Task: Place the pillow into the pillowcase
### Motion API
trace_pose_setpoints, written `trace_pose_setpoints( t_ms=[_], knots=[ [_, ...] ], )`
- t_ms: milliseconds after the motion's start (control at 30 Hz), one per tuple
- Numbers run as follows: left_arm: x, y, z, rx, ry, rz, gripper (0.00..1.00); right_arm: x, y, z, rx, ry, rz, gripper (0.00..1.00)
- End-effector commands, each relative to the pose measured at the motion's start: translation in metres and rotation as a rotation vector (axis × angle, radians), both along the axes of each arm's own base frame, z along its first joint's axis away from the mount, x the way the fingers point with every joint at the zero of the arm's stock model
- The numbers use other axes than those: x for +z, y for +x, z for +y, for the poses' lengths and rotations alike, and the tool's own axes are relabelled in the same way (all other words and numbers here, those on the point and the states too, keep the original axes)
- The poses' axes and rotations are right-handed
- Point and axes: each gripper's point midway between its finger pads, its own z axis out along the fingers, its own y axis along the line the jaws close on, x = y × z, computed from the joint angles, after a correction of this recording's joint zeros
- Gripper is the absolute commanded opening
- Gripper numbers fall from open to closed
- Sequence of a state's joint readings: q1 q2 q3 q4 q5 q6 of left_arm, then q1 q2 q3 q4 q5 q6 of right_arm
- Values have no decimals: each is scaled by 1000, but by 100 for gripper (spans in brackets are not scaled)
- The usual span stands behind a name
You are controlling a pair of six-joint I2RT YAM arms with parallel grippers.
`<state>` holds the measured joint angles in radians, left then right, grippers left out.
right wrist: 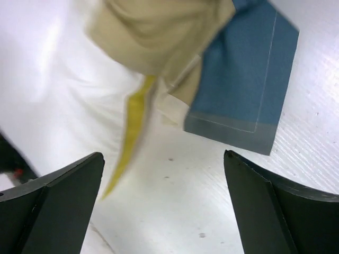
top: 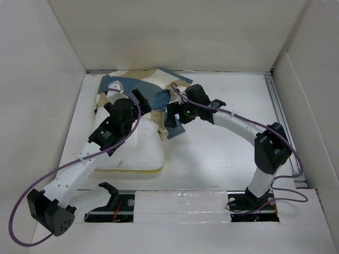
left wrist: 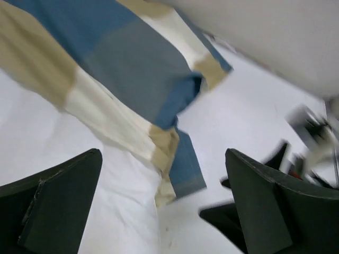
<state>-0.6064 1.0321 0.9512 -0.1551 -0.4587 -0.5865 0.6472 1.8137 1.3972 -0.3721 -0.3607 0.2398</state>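
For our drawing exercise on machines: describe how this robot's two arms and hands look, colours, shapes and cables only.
The left arm and right arm alternate white links with chunky black joint housings. A thin purple cable runs along each. The left hand and right hand each have two broad, dark, wedge-shaped fingers.

We find the pillow (top: 135, 153) left of centre on the table (top: 222, 153), pillowcase (top: 153, 87) over its far end, left gripper (top: 140, 99) above them, right gripper (top: 172, 119) just to their right.
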Motion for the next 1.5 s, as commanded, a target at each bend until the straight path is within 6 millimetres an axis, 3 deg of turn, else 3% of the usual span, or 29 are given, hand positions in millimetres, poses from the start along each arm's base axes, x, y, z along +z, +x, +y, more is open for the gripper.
trace_pose_setpoints(
  t_ms=[0, 33, 100, 167, 200, 233, 267, 300, 333, 467, 533, 600, 633, 667, 700, 767, 833, 900, 967, 1000, 1067, 1133, 1167, 1267, 1300, 1333, 1367, 1400, 1467],
  knots=[
    [3, 6, 58, 252, 5, 59, 100, 92, -6, 28, -6, 211, -165, 100],
    [-1, 20, 81, 288, -19, 93, 100, 93, -14, 32, -7, 194, -174, 100],
    [-17, 55, 100, 298, -35, 169, 100, 95, -53, 65, 67, 207, -162, 100],
    [-31, 80, 137, 385, -51, 223, 100, 98, -83, 90, 145, 250, -140, 100],
    [-21, 97, 149, 432, -57, 197, 100, 100, -110, 109, 215, 283, -118, 100],
    [-50, 114, 168, 496, -42, 265, 100, 102, -122, 126, 245, 338, -88, 100],
    [-57, 127, 176, 516, -43, 273, 100, 99, -142, 136, 317, 371, -37, 100],
    [-53, 143, 185, 548, -35, 261, 100, 91, -158, 145, 357, 384, 2, 100],
    [-92, 159, 191, 552, 0, 337, 100, 74, -162, 158, 364, 394, 55, 100],
    [-152, 180, 182, 499, 22, 471, 98, 8, -161, 163, 324, 303, 170, 100],
    [-172, 170, 171, 480, 39, 504, 97, -17, -146, 149, 249, 253, 188, 100],
    [-171, 163, 158, 448, 36, 498, 88, -31, -124, 129, 141, 206, 190, 100],
    [-172, 159, 154, 450, 2, 497, 82, -38, -92, 109, 25, 177, 168, 100],
    [-175, 149, 145, 403, -35, 490, 69, -52, -74, 85, -80, 108, 145, 100],
    [-182, 136, 145, 403, -30, 510, 69, -53, -66, 74, -110, 93, 157, 100],
    [-199, 113, 129, 355, -30, 529, 36, -64, -24, 32, -272, 17, 115, 100],
    [-197, 97, 109, 295, -17, 519, 27, -67, -3, 4, -337, -53, 97, 100],
    [-214, 73, 99, 251, 18, 549, 23, -58, 32, -27, -432, -85, 58, 100],
    [-214, 58, 76, 182, 28, 544, 23, -52, 51, -62, -513, -178, 4, 100],
    [-222, 44, 68, 156, 43, 565, 23, -36, 70, -81, -575, -184, -31, 100],
    [-213, 30, 30, 41, 49, 534, 23, -18, 81, -108, -634, -214, -59, 100],
    [-210, 19, 10, -4, 54, 527, 25, 2, 91, -125, -667, -183, -78, 100],
    [-204, 16, -2, -28, 56, 514, 30, 25, 89, -121, -652, -127, -105, 100],
    [-185, 26, -9, -39, 33, 477, 18, 59, 65, -88, -532, -56, -223, 100],
    [-180, 27, -12, -48, 28, 480, 0, 84, 51, -76, -480, -8, -295, 100],
    [-171, 29, -14, -63, 26, 468, 0, 89, 36, -60, -395, 13, -336, 100],
    [-159, 35, -20, -78, 10, 451, 0, 74, 6, -35, -281, -1, -356, 100],
    [-146, 38, -26, -105, -7, 426, 0, 78, -2, -23, -220, -6, -431, 100],
    [-125, 42, -32, -134, -23, 401, 0, 60, -23, -12, -188, -58, -456, 100]
  ],
)
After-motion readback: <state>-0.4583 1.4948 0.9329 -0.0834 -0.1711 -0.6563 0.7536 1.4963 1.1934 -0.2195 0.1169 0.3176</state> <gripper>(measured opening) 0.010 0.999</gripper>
